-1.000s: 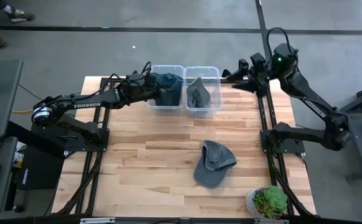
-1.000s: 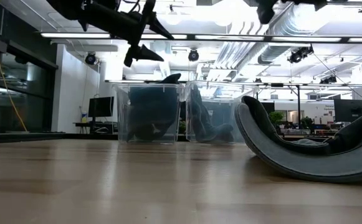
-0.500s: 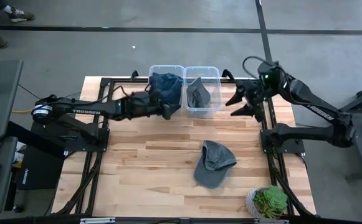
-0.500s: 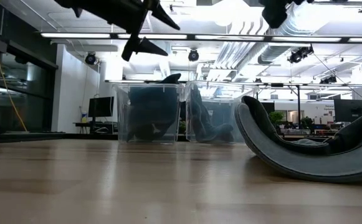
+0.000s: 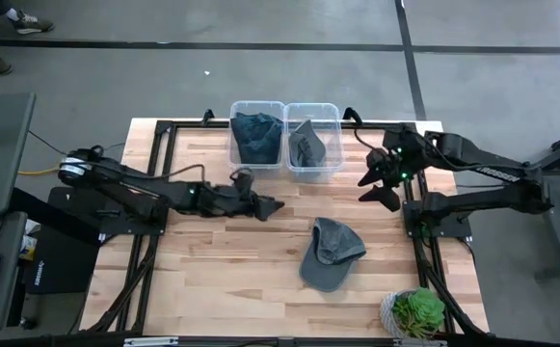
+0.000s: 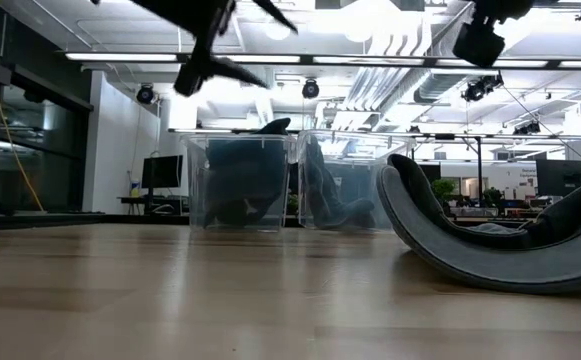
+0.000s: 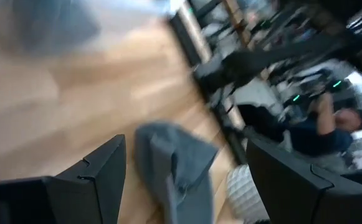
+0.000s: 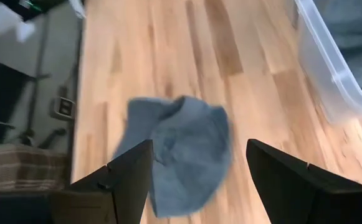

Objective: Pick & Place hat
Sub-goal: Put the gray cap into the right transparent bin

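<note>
- The left gripper (image 5: 272, 205) is seen above the bare wood in the middle of the table (image 5: 212, 251), with its fingers spread apart and nothing between them.
- The right gripper (image 5: 381, 188) is held near the table's right side, also with its fingers apart and empty.
- A grey hat (image 5: 330, 253) is lying on the table, in front of both grippers and between them; it is touched by neither.
- In the left wrist view the hat (image 7: 176, 167) is blurred by motion, and its shape is hard to make out.
- In the right wrist view the hat (image 8: 184, 149) is seen between the two fingers, but farther away on the wood.
- Two clear bins (image 5: 285, 135) are placed side by side behind the grippers, at the table's far edge. A dark cloth item is seen in each, but what each one is cannot be told.
- A small plant (image 5: 416, 311) is standing at the near right corner, nearer than the hat.
- In the low view only parts of the arms are seen at the top edge; the hat (image 6: 490, 240) is partly cut off at the right.
- A person (image 7: 330, 127) is seen blurred in the room behind the table.
</note>
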You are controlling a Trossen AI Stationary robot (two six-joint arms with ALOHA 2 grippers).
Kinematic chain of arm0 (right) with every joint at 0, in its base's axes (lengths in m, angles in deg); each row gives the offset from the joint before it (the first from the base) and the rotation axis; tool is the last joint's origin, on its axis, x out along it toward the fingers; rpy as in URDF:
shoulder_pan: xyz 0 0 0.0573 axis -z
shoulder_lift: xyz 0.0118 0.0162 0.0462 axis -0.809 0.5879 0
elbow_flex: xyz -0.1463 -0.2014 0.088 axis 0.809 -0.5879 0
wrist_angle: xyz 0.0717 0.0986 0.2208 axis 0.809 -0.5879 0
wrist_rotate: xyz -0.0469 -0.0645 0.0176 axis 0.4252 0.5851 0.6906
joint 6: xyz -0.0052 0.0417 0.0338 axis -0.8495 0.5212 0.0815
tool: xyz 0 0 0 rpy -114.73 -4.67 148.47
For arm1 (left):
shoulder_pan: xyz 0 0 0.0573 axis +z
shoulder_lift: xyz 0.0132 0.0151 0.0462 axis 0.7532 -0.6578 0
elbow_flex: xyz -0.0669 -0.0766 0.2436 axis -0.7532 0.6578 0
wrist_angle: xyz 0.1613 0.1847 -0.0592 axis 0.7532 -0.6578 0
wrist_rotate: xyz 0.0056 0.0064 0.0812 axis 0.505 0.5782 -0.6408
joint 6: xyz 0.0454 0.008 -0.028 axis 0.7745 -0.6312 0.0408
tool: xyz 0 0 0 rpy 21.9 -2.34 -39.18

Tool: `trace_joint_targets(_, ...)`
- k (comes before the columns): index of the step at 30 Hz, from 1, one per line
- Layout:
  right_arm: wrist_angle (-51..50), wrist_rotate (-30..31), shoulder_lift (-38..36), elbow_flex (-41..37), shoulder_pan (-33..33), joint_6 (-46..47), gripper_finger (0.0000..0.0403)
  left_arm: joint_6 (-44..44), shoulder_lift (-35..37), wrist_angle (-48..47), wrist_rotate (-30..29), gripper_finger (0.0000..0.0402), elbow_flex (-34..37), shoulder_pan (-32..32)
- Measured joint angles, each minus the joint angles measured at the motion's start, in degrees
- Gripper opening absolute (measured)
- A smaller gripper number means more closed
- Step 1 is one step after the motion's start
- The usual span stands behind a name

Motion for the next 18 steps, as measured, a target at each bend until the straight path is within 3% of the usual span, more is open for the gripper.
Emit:
trace_joint_targets(5,-3.5,6.8,0.0,0.0,-3.8,7.1,0.0251,-0.9,-6.5,0.0,5.8,0.0275,-2.4,-0.2)
trace_joint_targets(13,-13.6,18.2,0.0,0.0,-12.7,28.4,0.0251,0.5,-19.6,-1.7,18.2,0.0275,-11.2,-0.2)
trace_joint_targets(18,-14.7,23.6,0.0,0.0,-19.1,37.0,0.0251,1.8,-25.9,-10.4,23.6,0.0275,-18.6,-0.2)
